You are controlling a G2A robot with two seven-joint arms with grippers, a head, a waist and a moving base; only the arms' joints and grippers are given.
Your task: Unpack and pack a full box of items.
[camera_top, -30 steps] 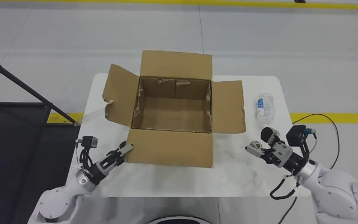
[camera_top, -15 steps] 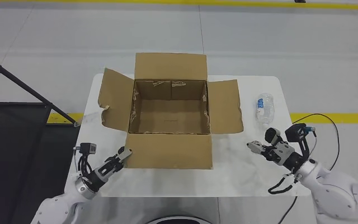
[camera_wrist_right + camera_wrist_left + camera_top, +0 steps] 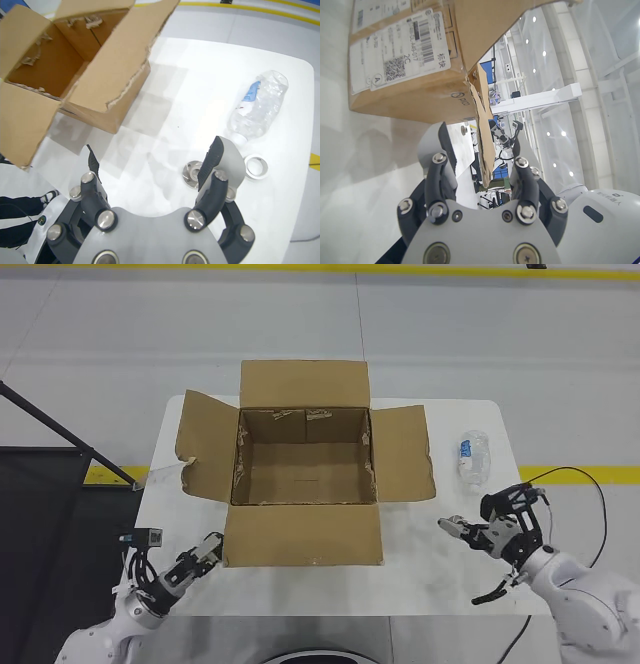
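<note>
Left tool (image 3: 208,548) and right tool (image 3: 450,526), both spread apart, flank the open box (image 3: 303,534).

White arms (image 3: 590,609), grey end effector (image 3: 153,142), silver screws (image 3: 195,218)

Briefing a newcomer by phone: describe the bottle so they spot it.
Find the white table with the open box. Off the box's right flap lies the bottle: clear crumpled plastic, blue label, unlike the metal ring by its neck.

left end effector (image 3: 213,544) fingers spread, right end effector (image 3: 446,525) fingers spread, arms wide apart
</note>
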